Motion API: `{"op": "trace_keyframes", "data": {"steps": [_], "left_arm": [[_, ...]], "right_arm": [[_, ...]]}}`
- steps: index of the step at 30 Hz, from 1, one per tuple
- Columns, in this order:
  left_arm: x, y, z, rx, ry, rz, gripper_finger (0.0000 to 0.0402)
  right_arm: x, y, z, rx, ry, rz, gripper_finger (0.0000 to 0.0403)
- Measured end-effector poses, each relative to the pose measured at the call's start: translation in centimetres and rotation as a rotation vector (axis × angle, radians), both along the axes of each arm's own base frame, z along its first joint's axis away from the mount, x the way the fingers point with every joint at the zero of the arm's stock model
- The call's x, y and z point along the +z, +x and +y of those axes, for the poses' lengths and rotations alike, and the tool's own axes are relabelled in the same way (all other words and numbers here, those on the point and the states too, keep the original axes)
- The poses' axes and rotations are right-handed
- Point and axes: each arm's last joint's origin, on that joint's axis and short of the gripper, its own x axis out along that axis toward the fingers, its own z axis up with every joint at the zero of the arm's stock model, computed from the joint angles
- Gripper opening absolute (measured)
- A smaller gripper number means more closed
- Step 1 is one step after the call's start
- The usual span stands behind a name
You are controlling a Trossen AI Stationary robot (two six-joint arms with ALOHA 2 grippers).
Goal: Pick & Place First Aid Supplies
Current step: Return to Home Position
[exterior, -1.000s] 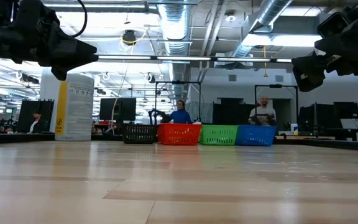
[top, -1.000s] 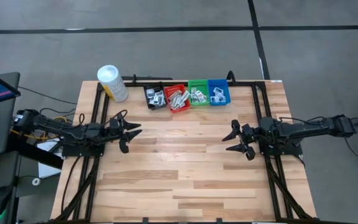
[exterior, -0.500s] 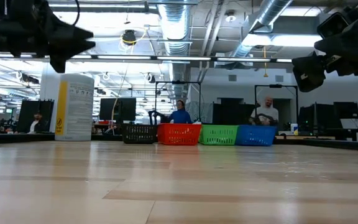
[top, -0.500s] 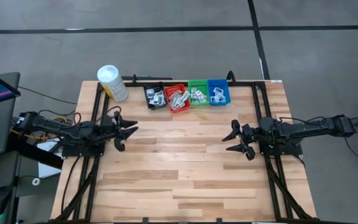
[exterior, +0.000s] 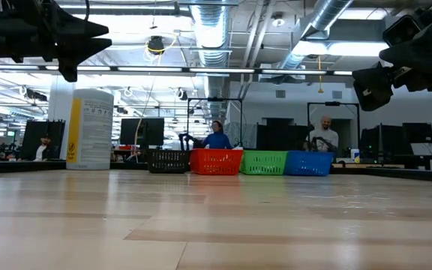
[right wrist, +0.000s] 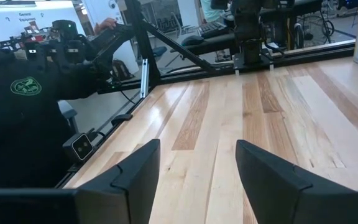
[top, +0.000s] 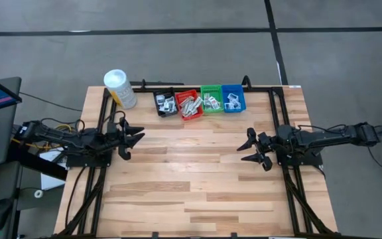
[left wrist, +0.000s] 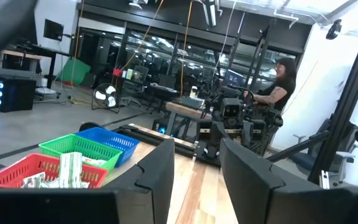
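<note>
The first aid supplies are small paper packets lying in four little bins at the table's far edge: black [top: 165,103], red [top: 189,105], green [top: 211,99] and blue [top: 233,98]. The left wrist view shows pale-green strips [left wrist: 68,169] in the red bin. My left gripper [top: 130,139] hovers open over the table's left side, fingers pointing toward the middle, nothing between them. My right gripper [top: 251,149] hovers open over the right side, facing the left one, also with nothing between its fingers. Both are clear of the wood in the low view.
A white canister with a yellow label [top: 119,88] stands at the far left corner, left of the bins. Black frame rails [top: 102,119] run along both sides and the far edge. Bare wood [top: 191,172] lies between the grippers and toward the near edge. People sit in the room beyond.
My left gripper has drawn back a little toward the table's left edge and risen, its fingers tipping upward; it has stayed open. My right gripper has kept still.
</note>
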Motion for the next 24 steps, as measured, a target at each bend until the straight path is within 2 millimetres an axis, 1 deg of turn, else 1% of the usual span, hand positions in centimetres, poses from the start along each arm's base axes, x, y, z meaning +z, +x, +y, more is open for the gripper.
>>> {"op": "trace_keyframes", "data": {"steps": [6, 15, 24], "left_arm": [[0.0, 0.0, 0.2, 0.013, 0.0, 0.0, 0.0131], [0.0, 0.1, 1.2, 0.106, 0.0, 0.0, 0.0131], [0.0, 0.1, 1.2, 0.112, 0.0, 0.003, 0.0131]], "right_arm": [[0.0, 0.0, 0.0, 0.0, 0.0, 0.0, 0.0204], [0.0, 0.0, 0.0, 0.0, 0.0, 0.0, 0.0203], [0.0, 0.0, 0.0, 0.0, 0.0, 0.0, 0.0205]]}}
